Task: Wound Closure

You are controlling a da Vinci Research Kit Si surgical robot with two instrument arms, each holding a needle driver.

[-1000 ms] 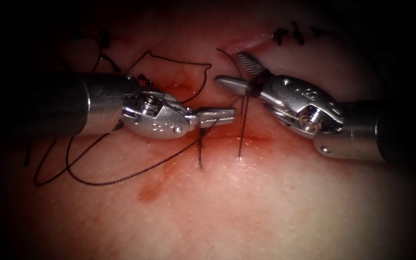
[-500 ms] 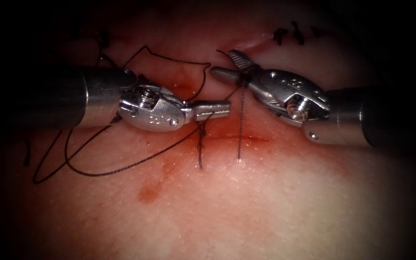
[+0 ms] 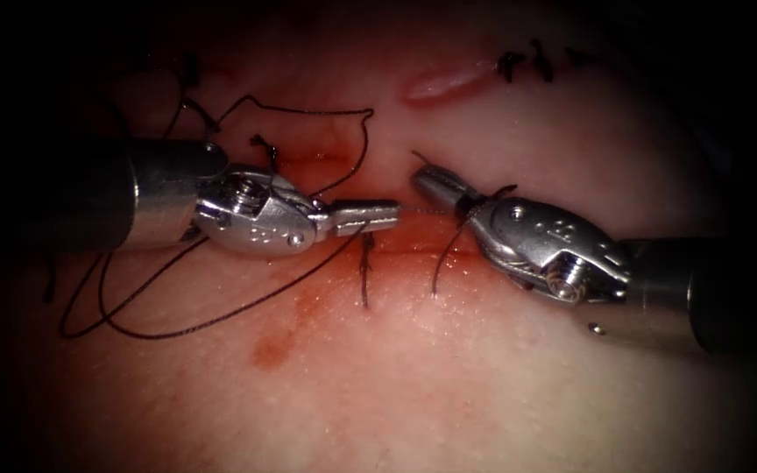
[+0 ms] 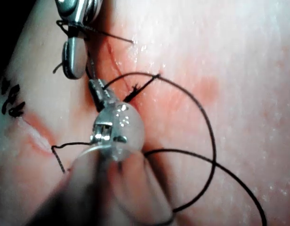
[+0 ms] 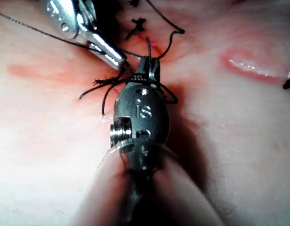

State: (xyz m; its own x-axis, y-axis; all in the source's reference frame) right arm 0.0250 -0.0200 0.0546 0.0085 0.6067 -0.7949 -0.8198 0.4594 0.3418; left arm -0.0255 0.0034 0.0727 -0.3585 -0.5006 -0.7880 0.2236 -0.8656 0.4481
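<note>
Pale tissue (image 3: 449, 377) below: right tool (image 3: 440, 186) has dropped beside the cut (image 3: 413, 241), jaws now closed, thread (image 3: 470, 217) looped; left tool (image 3: 377, 215) grips thread.

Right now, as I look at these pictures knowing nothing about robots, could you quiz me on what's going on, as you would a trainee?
1. True or false: the left tool has its jaws wide open.
2. What is wound round the right tool? A) thread B) a needle C) a rubber band
3. Fill in: the thread's long slack loops lie on the tissue toward the endoscope view's ___ side.

Key: 1 false, its jaws are shut on thread; 2 A; 3 left.
</note>
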